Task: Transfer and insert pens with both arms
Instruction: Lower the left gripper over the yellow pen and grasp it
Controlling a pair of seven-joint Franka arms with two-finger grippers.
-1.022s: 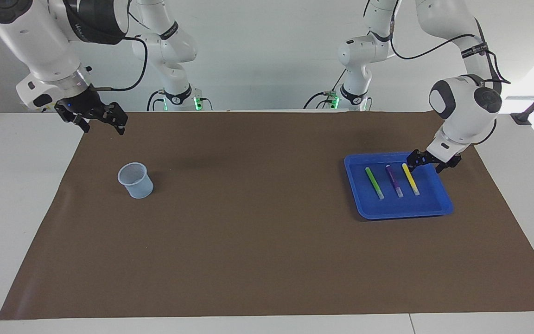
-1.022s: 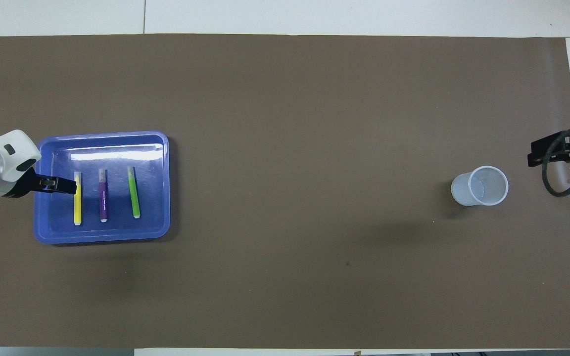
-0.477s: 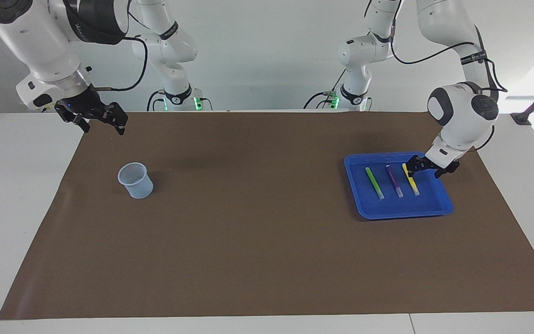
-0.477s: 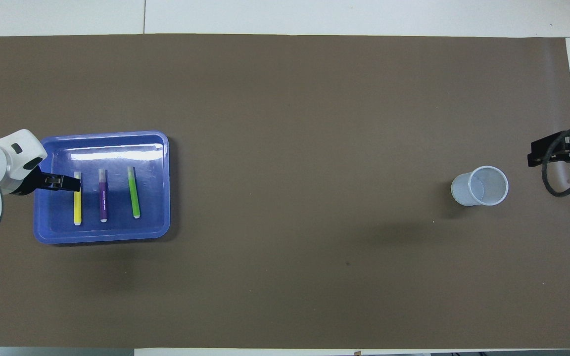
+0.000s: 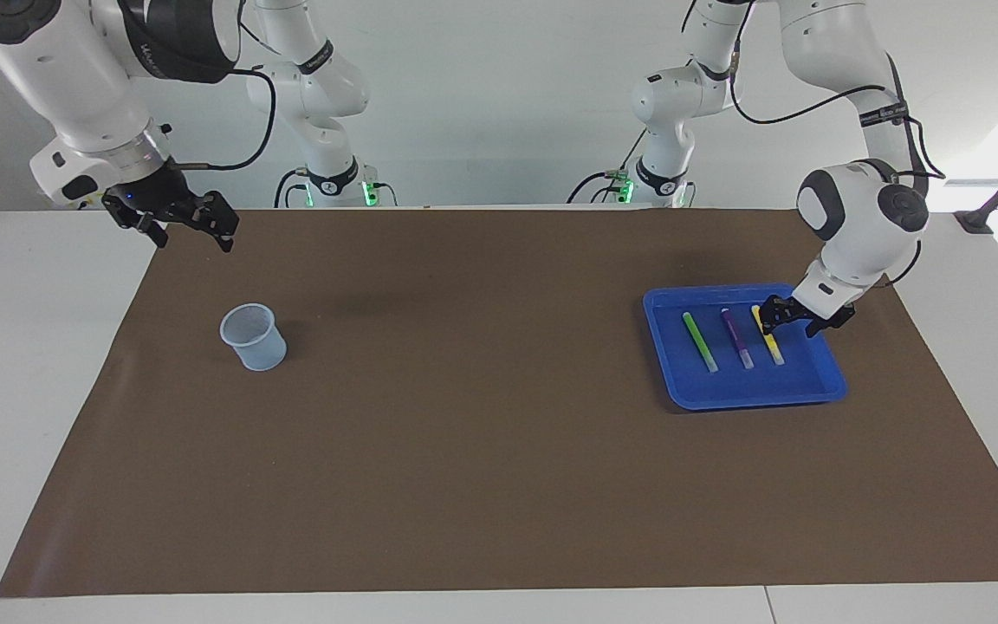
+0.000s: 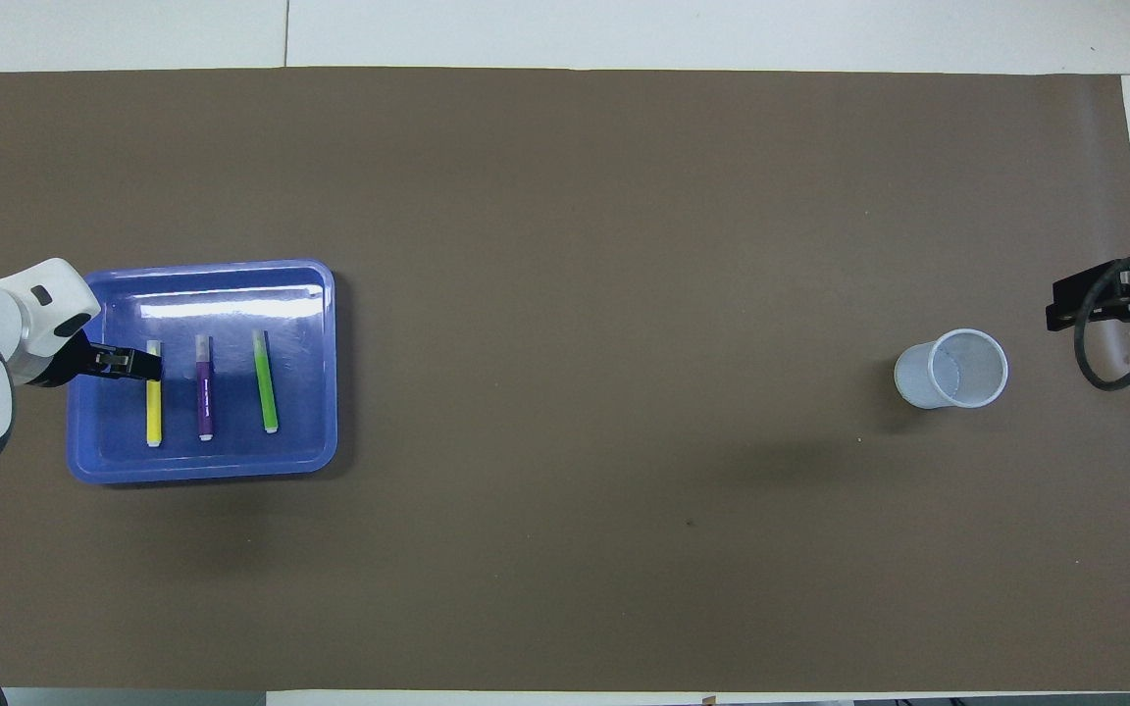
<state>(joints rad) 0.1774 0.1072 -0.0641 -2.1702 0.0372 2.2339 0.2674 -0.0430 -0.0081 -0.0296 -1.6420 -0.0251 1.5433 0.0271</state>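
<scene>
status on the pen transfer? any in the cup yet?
None done: the cup looks empty and the green pen, purple pen and yellow pen all lie in the blue tray. In hand: the left tool is low over the yellow pen's end farthest from the robot, not lifting it. The right tool waits near the cup's end. Left: all three pickups, handovers, insertions.

— Where's the left hand [image 5: 798,317]?
— Low at the left arm's end of the worktop, forearm bent steeply down, fingers [image 6: 138,365] pointing toward three o'clock in the overhead view.
— And the right hand [image 5: 190,224]?
— Raised at its own end, fingers spread, arm waiting.
</scene>
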